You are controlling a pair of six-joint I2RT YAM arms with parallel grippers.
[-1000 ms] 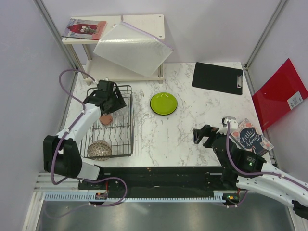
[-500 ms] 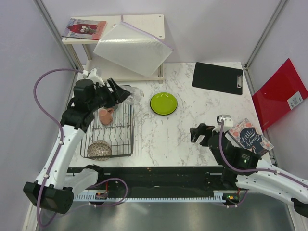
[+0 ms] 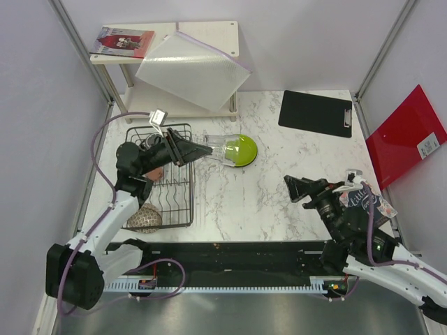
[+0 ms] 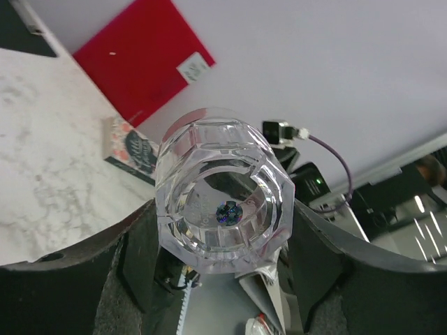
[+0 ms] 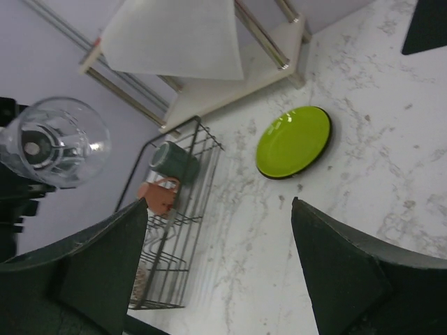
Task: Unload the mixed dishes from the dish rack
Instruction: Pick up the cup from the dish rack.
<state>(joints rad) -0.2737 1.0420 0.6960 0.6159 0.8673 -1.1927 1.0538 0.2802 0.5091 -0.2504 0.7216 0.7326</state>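
Note:
My left gripper (image 3: 201, 150) is shut on the clear glass (image 3: 222, 149) and holds it on its side in the air, between the black wire dish rack (image 3: 191, 197) and the lime-green plate (image 3: 241, 150). In the left wrist view the glass (image 4: 223, 209) sits between both fingers (image 4: 140, 258). The pink cup (image 3: 155, 172) and the brown speckled bowl (image 3: 144, 218) lie in the rack. The dark mug (image 5: 174, 162) shows in the right wrist view, beside the pink cup (image 5: 159, 195). My right gripper (image 3: 300, 188) is open and empty at the right. The red patterned plate is out of view.
A white two-tier shelf (image 3: 167, 49) stands at the back left with a book and a translucent sheet (image 3: 192, 70) on it. A black clipboard (image 3: 316, 112) lies at the back right, a red folder (image 3: 405, 136) leans at the right, and a book (image 3: 363, 199) lies by my right arm.
My left gripper has lifted the clear glass out of the rack and carried it right, toward the lime-green plate. My right gripper has shifted slightly and stays open.

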